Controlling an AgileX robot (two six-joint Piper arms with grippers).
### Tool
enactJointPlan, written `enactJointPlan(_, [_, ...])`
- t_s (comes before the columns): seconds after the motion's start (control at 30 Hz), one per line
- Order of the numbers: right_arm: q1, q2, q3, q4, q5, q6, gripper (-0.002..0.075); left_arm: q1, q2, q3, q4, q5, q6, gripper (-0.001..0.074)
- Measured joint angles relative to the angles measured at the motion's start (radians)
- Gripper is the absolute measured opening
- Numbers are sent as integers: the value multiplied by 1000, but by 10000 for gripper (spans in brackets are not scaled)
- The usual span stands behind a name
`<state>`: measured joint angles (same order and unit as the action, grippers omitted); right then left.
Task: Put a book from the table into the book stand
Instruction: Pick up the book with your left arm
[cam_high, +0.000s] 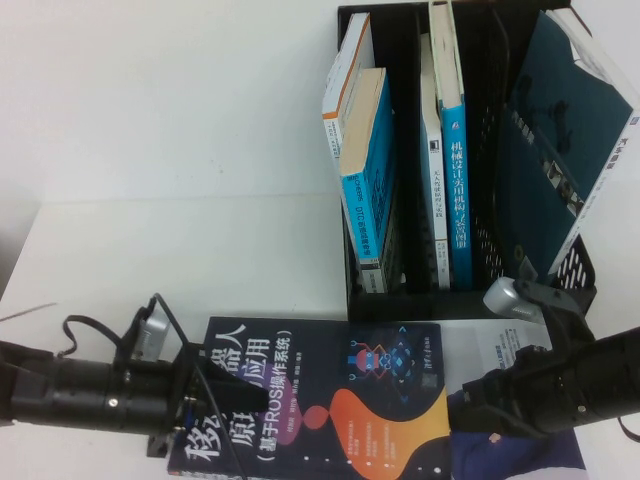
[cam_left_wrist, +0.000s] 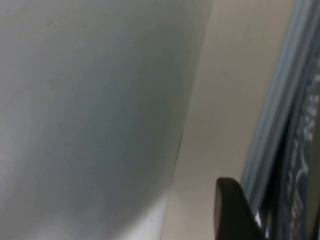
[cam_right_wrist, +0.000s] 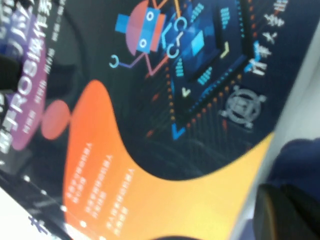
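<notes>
The book (cam_high: 340, 400) lies flat, cover up, at the near edge of the table (cam_high: 180, 250), just in front of the stand (cam_high: 400, 300), with its white title toward the left arm and its orange blob toward the right. The left gripper (cam_high: 205, 400) sits at the book's left edge, its dark body over the title; one black finger (cam_left_wrist: 235, 210) shows in the left wrist view right beside the book's page edge (cam_left_wrist: 270, 150), but how far the fingers are spread cannot be told. The right gripper (cam_high: 470, 395) is at the book's right edge, low over a white book (cam_high: 510, 350) that lies partly beneath it; in the right wrist view the cover (cam_right_wrist: 165, 115) fills the picture and only a dark finger (cam_right_wrist: 285, 210) shows at one corner, so its opening cannot be told either. The stand holds several upright books, and a teal book (cam_high: 560, 140) leans in its rightmost slot.
</notes>
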<state>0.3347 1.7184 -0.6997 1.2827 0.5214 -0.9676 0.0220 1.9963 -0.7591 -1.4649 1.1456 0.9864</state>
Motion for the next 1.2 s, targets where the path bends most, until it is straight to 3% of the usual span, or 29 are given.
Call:
enactJointPlan(0.27, [0,0,-6,-55,0,44,8,90,-154,0,79,-21,-38,297])
enactJointPlan(0.67, [8,-145,10,-237,-119,120,8,90,-490,2,154,-25,-187,304])
enactJointPlan(0.97, [-123,-368,10,-396,-127,234,8,90,-754,5,233,0,-329,304])
enactJointPlan(1.2, [-168,-481,11,-420,-154,221,8,90,-875,-38,441,43,-468,305])
